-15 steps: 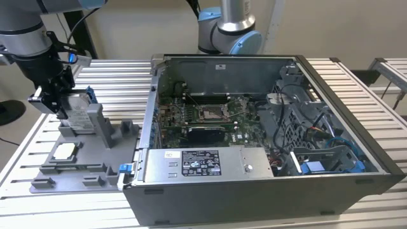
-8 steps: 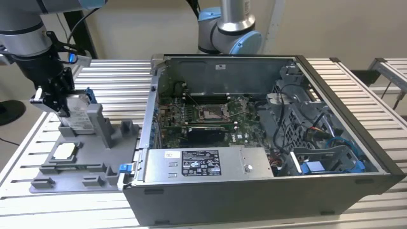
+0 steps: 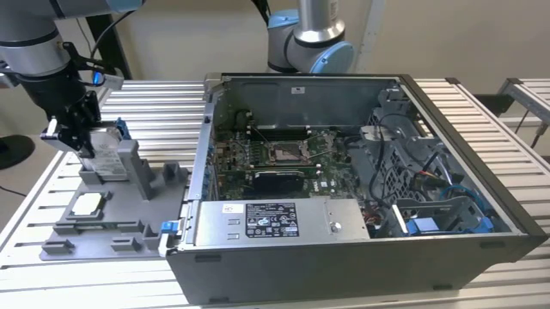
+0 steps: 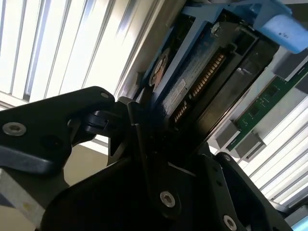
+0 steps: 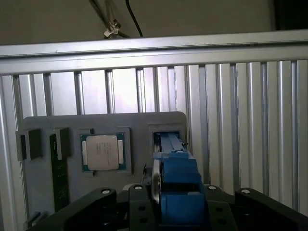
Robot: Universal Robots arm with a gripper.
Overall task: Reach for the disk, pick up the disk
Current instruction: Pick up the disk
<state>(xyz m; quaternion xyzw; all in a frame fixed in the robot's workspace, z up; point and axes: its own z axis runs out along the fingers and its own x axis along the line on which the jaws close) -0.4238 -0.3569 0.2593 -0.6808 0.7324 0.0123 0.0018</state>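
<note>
Step in hand: pick-up, at the grasp. I am holding my gripper [image 3: 84, 145] down over the disk [image 3: 107, 156], which is standing on edge in a slot of the grey tray [image 3: 129, 222], at the exterior view's left and well apart from the open case [image 3: 344, 257].

Gripper state: in the second wrist view my fingers [image 4: 143, 144] are lying against the disk's faces with no gap that I can make out, so I am judging the jaws closed on the disk (a reading from appearance, not from any sign of force).

Disk position: in the first wrist view its blue bracket [image 5: 175, 166] is running from between my jaws down toward the slot. I cannot tell whether its lower edge is clear of the slot floor.

The chip [image 3: 87, 205] is lying flat in its own recess, near the slot but not touching the disk.

Requirement for the next move, in my judgement: a straight pull along the slot, without tilt, since the walls are sitting close on both sides.
</note>
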